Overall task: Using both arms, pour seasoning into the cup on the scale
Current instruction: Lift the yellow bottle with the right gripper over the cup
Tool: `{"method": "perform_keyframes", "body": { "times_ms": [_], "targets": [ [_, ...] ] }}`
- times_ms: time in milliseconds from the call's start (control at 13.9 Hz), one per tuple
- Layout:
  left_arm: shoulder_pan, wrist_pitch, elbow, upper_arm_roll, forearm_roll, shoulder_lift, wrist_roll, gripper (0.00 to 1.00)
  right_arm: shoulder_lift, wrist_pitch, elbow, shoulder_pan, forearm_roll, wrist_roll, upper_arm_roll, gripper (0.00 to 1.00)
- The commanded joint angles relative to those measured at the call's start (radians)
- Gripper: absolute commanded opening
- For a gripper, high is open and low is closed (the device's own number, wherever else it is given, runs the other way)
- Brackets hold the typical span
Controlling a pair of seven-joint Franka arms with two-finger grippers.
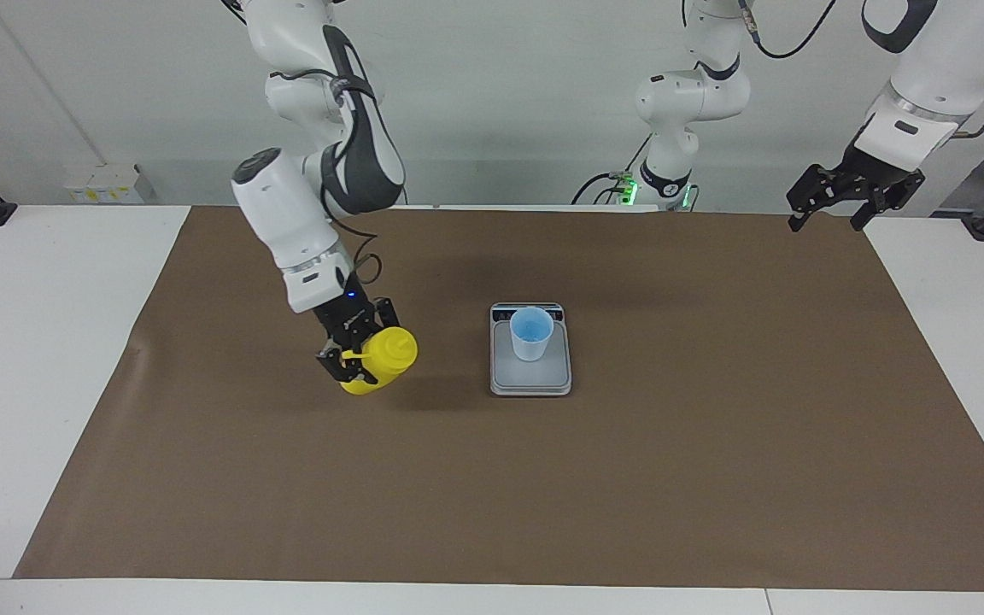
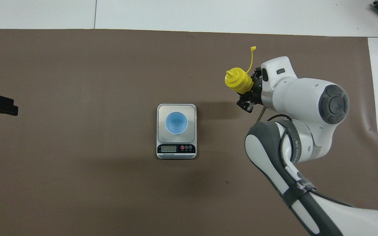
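Holding the seasoning (image 1: 379,360) tilted above the desk (image 1: 714,478), the right gripper (image 1: 357,354) is closed on it.
The scale (image 2: 176,111) display is seen only overhead; the cup (image 1: 530,334) stands on the scale; the left gripper (image 1: 834,203) waits open.

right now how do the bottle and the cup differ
The bottle is bright yellow and opaque; the cup is pale blue and translucent. The bottle is held off the mat, tilted toward the scale, by the right gripper; the cup stands upright on the scale, untouched. The bottle ends in a nozzle; the cup is open-topped. Both look plastic. The left gripper waits at its table end.
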Motion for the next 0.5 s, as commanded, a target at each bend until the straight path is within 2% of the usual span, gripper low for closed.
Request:
{"method": "perform_keyframes", "body": {
  "times_ms": [0,288,432],
  "targets": [
    [0.011,-0.006,-0.029,-0.01,0.009,-0.027,-0.01,1.0,0.037,-0.054,0.058,0.032,-0.179,0.088,-0.002,0.05],
    [0.011,-0.006,-0.029,-0.01,0.009,-0.027,-0.01,1.0,0.047,-0.157,0.098,0.064,-0.384,0.093,-0.002,0.0],
    [0.011,-0.006,-0.029,-0.01,0.009,-0.027,-0.01,1.0,0.047,-0.164,0.098,0.101,-0.488,0.095,-0.002,0.0]
  ]
}}
